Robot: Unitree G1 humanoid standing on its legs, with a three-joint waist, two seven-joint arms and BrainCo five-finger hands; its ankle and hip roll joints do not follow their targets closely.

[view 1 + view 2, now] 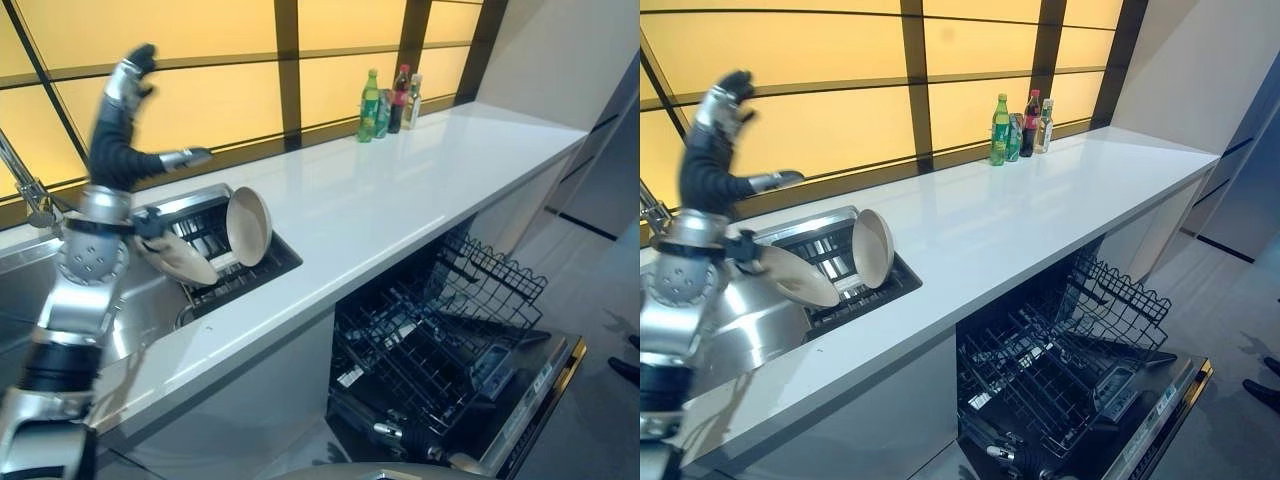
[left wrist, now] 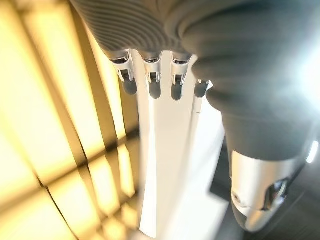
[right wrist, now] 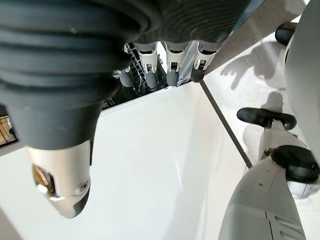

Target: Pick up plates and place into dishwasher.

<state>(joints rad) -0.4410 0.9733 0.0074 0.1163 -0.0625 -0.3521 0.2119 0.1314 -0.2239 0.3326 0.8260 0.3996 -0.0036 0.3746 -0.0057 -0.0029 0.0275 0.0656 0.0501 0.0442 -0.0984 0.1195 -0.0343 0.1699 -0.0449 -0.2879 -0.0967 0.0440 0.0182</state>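
Two cream plates stand in the dish rack (image 1: 215,285) set into the sink. One plate (image 1: 248,225) is upright on edge; the other plate (image 1: 180,258) leans low to its left. My left hand (image 1: 125,110) is raised well above them in front of the window, fingers (image 2: 152,80) relaxed, thumb (image 1: 190,157) sticking out, nothing held. The dishwasher (image 1: 440,340) under the counter is open, its door down and the wire rack pulled out with nothing in it. My right hand (image 3: 170,65) hangs low beside a white panel, fingers relaxed and holding nothing.
A long white counter (image 1: 400,190) runs to the right. Four drinks (image 1: 385,100) stand at its back by the window. A faucet (image 1: 30,190) rises at the far left over the steel sink. A person's shoes (image 1: 625,370) show on the floor at the right edge.
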